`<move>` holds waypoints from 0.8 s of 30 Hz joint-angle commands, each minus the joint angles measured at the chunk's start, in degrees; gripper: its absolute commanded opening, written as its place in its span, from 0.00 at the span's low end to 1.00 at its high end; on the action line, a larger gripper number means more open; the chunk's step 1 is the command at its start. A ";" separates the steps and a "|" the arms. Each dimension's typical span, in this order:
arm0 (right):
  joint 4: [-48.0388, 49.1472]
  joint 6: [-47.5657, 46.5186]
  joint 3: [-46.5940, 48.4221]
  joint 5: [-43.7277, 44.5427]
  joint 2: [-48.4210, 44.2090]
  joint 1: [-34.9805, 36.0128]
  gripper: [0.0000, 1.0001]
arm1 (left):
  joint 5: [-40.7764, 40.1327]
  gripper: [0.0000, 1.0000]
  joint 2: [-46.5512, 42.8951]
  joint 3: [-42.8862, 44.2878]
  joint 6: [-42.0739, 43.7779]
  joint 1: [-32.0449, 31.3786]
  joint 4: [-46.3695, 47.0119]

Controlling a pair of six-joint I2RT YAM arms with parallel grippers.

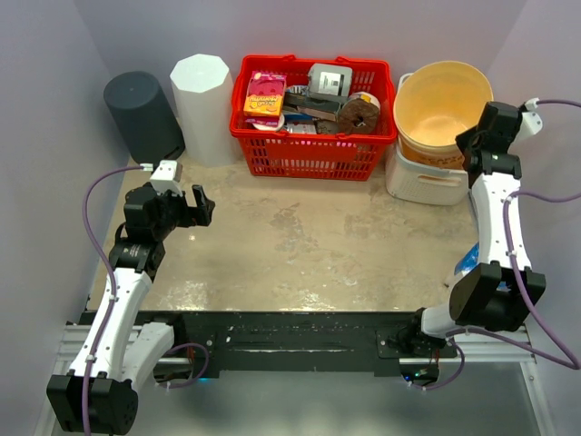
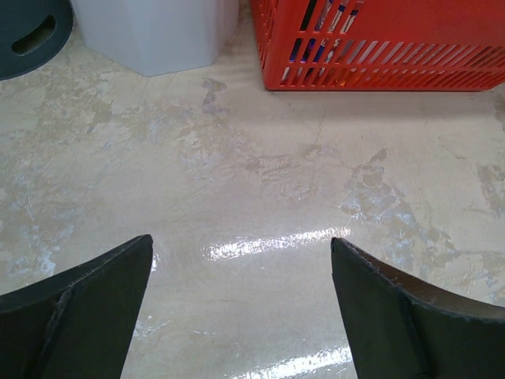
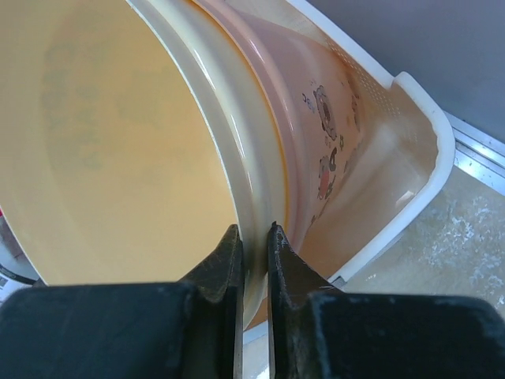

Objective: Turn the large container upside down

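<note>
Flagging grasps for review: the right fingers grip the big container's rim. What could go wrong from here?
The right gripper pinches only a thin strip of rim on the large container, so it may slip or pivot when lifted. The container sits nested in the white tub, which could be dragged up too. The red basket stands close beside; a flip could strike it.

Counting containers along the far edge of the counter [image 1: 300, 238]: five are showing.
- One dark grey bin [image 1: 142, 113] is standing far left.
- One white faceted tub [image 1: 201, 102] is standing to its right.
- One red basket [image 1: 313, 154] is sitting mid-far and holding mixed packets; their count is not reading clearly.
- One large orange container [image 1: 442, 100] is sitting far right, inside one white holder [image 1: 419, 182].

Hands are numbering two: left hand [image 1: 195, 207] and right hand [image 3: 254, 233].
</note>
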 commanded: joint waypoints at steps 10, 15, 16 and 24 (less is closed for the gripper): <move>10.29 6.34 0.81 -8.41 -7.72 1.77 0.00 | -0.06 0.98 -0.05 -0.12 1.12 0.32 0.58; 11.43 10.21 0.19 -5.95 -9.57 1.68 0.00 | -0.06 0.98 0.13 -0.12 1.21 0.32 0.50; 11.26 11.26 0.45 -5.25 -10.00 1.68 0.00 | -0.06 0.98 0.13 -0.12 1.21 0.32 0.50; 7.83 14.35 2.04 1.87 -10.80 1.51 0.00 | -0.15 0.98 0.39 -0.12 1.21 0.33 0.41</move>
